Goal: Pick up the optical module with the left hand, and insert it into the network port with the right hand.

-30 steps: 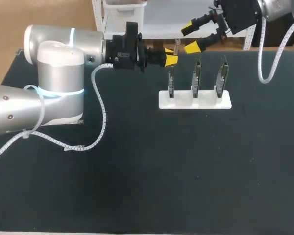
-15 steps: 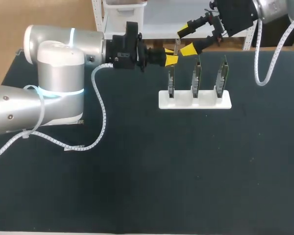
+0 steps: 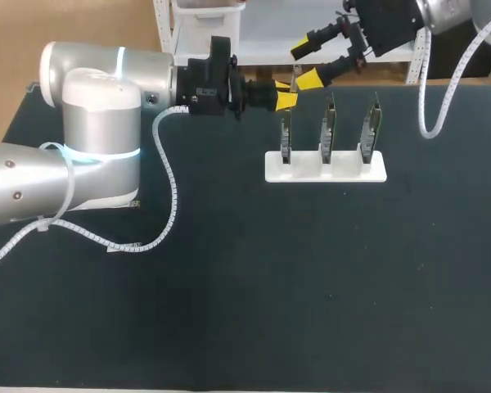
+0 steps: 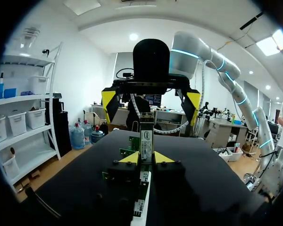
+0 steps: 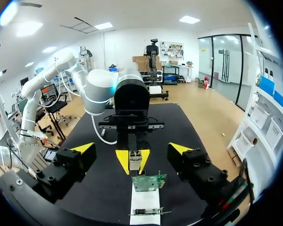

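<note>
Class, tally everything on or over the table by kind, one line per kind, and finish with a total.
circuit boards, upright in the holder: 3
white holder: 1
optical module, held in the left fingers: 1
grippers, the left gripper and the right gripper: 2
Total: 7

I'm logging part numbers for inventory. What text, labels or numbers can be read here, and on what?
Label on the optical module in the left gripper: an Intel logo; the other print is too small and blurred to read.
Green circuit cards in the white holder: no marking that can be read.
No other text shows on the table.
</note>
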Available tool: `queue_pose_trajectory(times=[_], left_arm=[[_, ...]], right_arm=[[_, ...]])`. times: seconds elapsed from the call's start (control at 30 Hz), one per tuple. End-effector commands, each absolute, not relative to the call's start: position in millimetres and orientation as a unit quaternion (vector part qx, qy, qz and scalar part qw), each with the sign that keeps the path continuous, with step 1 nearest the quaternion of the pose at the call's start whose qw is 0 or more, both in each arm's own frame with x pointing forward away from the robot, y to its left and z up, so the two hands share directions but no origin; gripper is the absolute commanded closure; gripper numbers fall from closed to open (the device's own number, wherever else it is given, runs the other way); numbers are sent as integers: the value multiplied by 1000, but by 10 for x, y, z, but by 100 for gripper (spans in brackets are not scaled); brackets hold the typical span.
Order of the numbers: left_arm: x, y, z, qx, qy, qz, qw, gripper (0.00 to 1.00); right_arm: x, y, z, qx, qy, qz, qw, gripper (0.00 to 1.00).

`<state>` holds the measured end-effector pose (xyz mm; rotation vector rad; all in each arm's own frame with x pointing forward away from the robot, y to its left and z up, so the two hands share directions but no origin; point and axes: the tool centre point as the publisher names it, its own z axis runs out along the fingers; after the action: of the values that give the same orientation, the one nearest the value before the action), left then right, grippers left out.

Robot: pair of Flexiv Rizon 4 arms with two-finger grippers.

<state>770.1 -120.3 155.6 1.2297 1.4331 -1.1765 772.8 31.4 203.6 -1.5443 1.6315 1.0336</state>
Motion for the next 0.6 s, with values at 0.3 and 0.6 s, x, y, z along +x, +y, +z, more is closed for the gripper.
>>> queue_pose_trajectory(times=[0.3, 0.6], left_arm=[[7712, -1209, 1550, 496, 577, -474, 443, 100], [7712, -1209, 1550, 496, 577, -474, 443, 100]], right_arm=[[7658, 342, 2003, -587, 626, 394, 328, 0], [7657, 343, 1996, -588, 626, 395, 327, 34]])
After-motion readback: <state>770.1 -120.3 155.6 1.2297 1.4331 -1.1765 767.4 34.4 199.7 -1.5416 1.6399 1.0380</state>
